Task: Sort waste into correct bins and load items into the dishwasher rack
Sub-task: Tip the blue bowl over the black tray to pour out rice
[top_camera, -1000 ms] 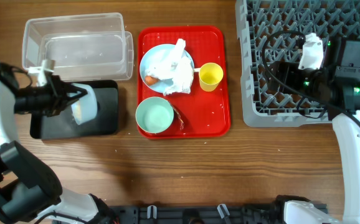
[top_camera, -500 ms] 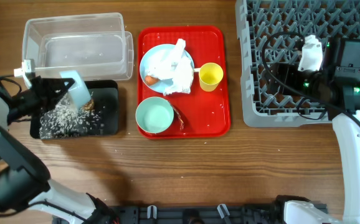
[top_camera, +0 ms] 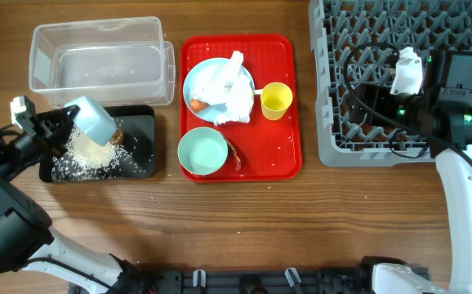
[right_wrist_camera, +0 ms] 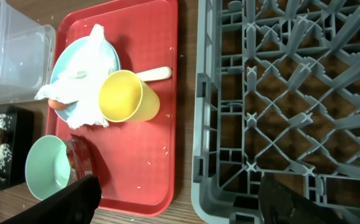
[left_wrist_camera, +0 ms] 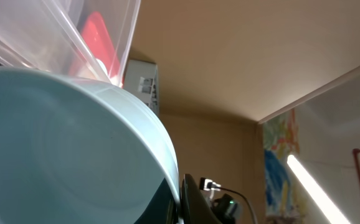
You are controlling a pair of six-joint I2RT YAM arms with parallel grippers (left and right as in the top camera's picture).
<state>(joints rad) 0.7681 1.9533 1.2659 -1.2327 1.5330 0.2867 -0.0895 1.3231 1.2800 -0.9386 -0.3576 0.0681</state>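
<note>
Wooden bench [top_camera: 220, 212]: near its left edge the black tray [top_camera: 142, 122] holds white rice [top_camera: 93, 155] and a brown lump [top_camera: 117, 135], with the clear tub [top_camera: 97, 28] just behind. At centre, the red tray [top_camera: 281, 155] carries the plate [top_camera: 199, 73] with napkins [top_camera: 232, 86] and carrot [top_camera: 197, 104], the yellow cup [top_camera: 276, 99] and the mint-green bowl [top_camera: 202, 152]. Rice seen mid-pour half a second ago now lies heaped. The left hand [top_camera: 60, 126] grips the pale blue bowl [top_camera: 95, 121], tipped mouth-down over the black tray. The right hand [right_wrist_camera: 180, 183], fingers spread, hovers above the rack [top_camera: 367, 24] at the far right corner.

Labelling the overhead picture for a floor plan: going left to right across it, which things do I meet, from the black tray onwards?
Black tray → mint-green bowl → yellow cup → grey dish rack.
</note>
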